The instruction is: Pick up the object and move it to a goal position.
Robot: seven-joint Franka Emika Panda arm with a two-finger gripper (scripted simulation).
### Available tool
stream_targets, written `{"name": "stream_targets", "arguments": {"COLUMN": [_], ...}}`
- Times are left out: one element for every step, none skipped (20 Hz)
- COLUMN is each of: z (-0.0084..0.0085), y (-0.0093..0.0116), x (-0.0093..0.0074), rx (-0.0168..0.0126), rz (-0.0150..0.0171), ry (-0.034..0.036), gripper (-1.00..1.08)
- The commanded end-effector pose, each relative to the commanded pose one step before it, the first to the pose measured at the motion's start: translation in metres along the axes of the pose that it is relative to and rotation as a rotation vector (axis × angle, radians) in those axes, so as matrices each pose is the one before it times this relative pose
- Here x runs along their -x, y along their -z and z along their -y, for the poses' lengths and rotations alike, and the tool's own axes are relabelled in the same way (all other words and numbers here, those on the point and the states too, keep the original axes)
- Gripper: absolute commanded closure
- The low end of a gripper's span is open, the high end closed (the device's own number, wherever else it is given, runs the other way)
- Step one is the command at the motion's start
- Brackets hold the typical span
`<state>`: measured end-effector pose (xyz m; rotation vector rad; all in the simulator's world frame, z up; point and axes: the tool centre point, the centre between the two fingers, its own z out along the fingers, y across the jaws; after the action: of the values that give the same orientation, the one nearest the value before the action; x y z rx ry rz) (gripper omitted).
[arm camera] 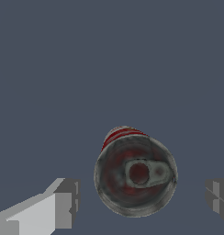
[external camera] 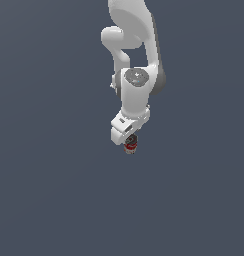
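The gripper (arm camera: 141, 199) hangs spread wide above the upright can (arm camera: 136, 176), a finger (arm camera: 63, 204) clear on each side, apparently lined up to descend and pinch it.

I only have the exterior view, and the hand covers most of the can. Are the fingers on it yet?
Observer: No. In the wrist view both fingers stand apart from the can, with bare floor showing on either side of it.
Operator: Is the can upright or tipped?
Observer: Upright; the wrist camera looks almost straight down onto its metal lid with the pull tab.
Operator: Centred in the gripper?
Observer: Roughly between the fingers, though it sits somewhat nearer one finger than the other.
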<state>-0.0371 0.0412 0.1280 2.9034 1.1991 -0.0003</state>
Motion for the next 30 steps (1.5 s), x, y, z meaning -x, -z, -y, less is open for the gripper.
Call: {"name": "stream_targets", "arguments": {"z": [0.00082, 0.00003, -0.00025, -0.00001, -0.00002, -0.00003, 0.00017, 0.00017, 0.00016, 0.00016, 0.00016, 0.00015, 0.00022, 0.00011, -0.00013, 0.00013, -0.00021, -0.00023, -0.00022, -0.00017, 0.00007, 0.00000, 0.00000, 0.00000, 0.00000, 0.00000, 0.00000, 0.00000, 0.00000, 0.00000], "y": [-0.00053, -0.00004, 0.00017, -0.00033, -0.00100, -0.00166, -0.00233, -0.00300, -0.00367, -0.00434, -0.00498, -0.00550, -0.00510, -0.00448, -0.00386, -0.00322, -0.00260, -0.00194, -0.00130, -0.00073, -0.00019, 0.00000, 0.00000, 0.00000, 0.00000, 0.00000, 0.00000, 0.00000, 0.00000, 0.00000], "x": [0.00004, 0.00003, -0.00004, 0.00002, 0.00006, 0.00010, -0.00004, 0.00001, 0.00005, 0.00010, 0.00015, 0.00018, 0.00006, 0.00006, 0.00016, -0.00019, -0.00001, -0.00009, -0.00013, -0.00011, -0.00016, 0.00000, 0.00000, 0.00000, 0.00000, 0.00000, 0.00000, 0.00000, 0.00000, 0.00000], "rx": [-0.00017, -0.00002, -0.00001, 0.00000, 0.00000, 0.00000, -0.00003, -0.00004, -0.00004, -0.00005, -0.00005, -0.00005, -0.00007, -0.00003, 0.00000, 0.00003, 0.00000, 0.00000, 0.00000, 0.00000, 0.00036, 0.00000, 0.00000, 0.00000, 0.00000, 0.00000, 0.00000, 0.00000, 0.00000, 0.00000], "rz": [-0.00031, -0.00001, 0.00019, 0.00000, 0.00000, 0.00000, -0.00004, -0.00004, -0.00004, -0.00005, -0.00005, -0.00005, -0.00007, -0.00004, 0.00000, 0.00000, 0.00000, 0.00000, 0.00000, 0.00000, 0.00023, 0.00000, 0.00000, 0.00000, 0.00000, 0.00000, 0.00000, 0.00000, 0.00000, 0.00000], "ry": [0.01194, 0.00069, -0.00470, 0.00000, 0.00000, 0.00000, 0.00049, 0.00049, 0.00048, 0.00048, 0.00048, 0.00048, 0.00068, 0.00049, 0.00000, 0.00069, 0.00000, 0.00000, 0.00000, 0.00000, 0.00025, 0.00000, 0.00000, 0.00000, 0.00000, 0.00000, 0.00000, 0.00000, 0.00000, 0.00000], "gripper": [-0.92, -0.92, -0.92, -0.92, -0.92, -0.92, -0.92, -0.92, -0.92, -0.92, -0.92, -0.92, -0.92, -0.92, -0.92, -0.92, -0.92, -0.92, -0.92, -0.92, -0.92, 1.08, 1.08, 1.08, 1.08, 1.08, 1.08, 1.08, 1.08, 1.08]}}
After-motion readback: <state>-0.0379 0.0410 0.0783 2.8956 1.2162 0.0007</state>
